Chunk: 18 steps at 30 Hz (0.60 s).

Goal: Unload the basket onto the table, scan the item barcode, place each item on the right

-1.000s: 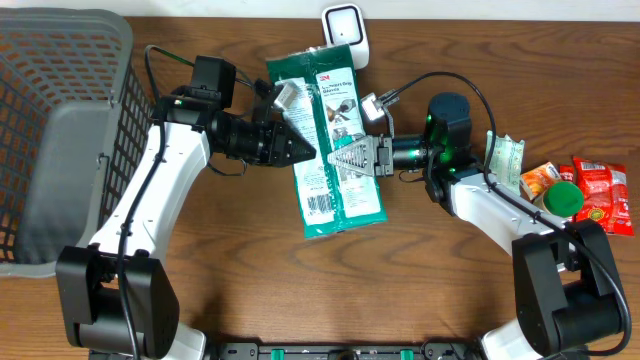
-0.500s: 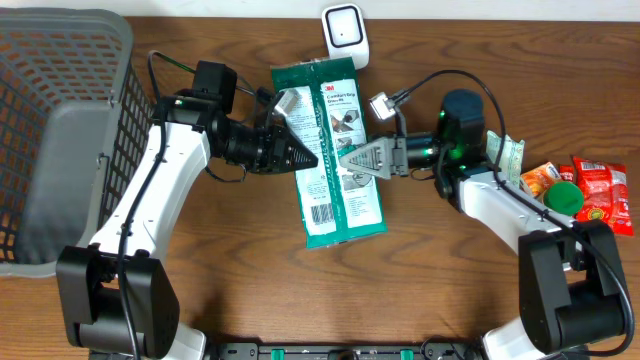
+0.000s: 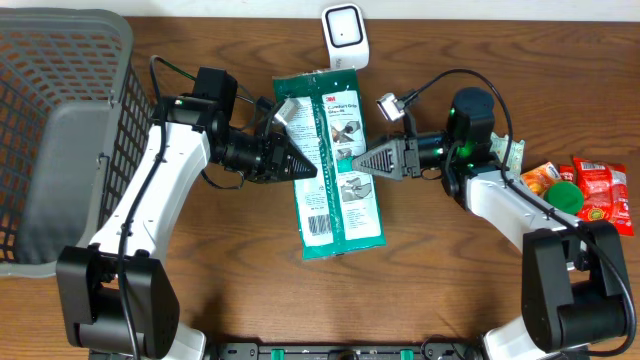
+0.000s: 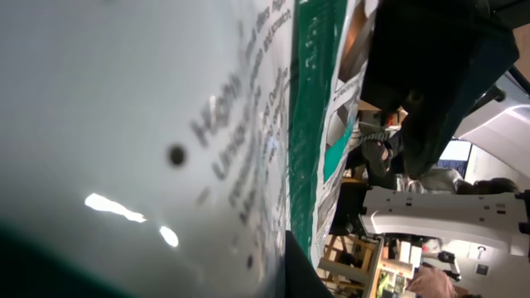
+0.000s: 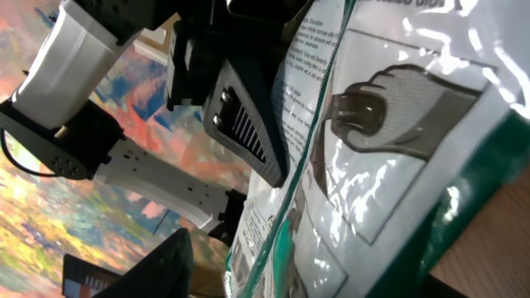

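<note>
Left end effector (image 3: 308,168) was clamped on the green packet (image 3: 338,195) at its tips. Right end effector (image 3: 358,163) stood at the opposite edge (grip could not be told). Recommendation: present barcode (image 3: 318,222) squarely to scanner (image 3: 343,35).

The green package (image 3: 340,215) reads "3M" near its top.

Item, as I see it from my station: package (image 3: 335,160) at the black left end effector (image 3: 311,168), dark green with white panels, black print and barcode stripes. Past the right end effector (image 3: 360,163): red packet (image 3: 600,195), orange packet (image 3: 540,182). Bench (image 3: 250,290): brown wood grain.
</note>
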{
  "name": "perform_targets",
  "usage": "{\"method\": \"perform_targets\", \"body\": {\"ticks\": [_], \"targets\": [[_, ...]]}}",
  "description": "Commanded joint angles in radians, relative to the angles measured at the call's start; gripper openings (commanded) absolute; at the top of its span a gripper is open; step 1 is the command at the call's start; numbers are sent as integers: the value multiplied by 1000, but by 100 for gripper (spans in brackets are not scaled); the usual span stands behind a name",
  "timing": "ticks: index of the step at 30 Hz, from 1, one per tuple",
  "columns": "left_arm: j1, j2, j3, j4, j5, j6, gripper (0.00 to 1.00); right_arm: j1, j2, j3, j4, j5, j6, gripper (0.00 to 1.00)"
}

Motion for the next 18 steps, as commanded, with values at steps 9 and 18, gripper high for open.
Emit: {"method": "perform_targets", "body": {"ticks": [9, 18], "targets": [[-58, -1, -2, 2, 13, 45, 7, 82, -23, -1, 2, 19, -16, 46], [-50, -1, -2, 48, 10, 44, 7, 82, -23, -5, 1, 18, -21, 20]]}}
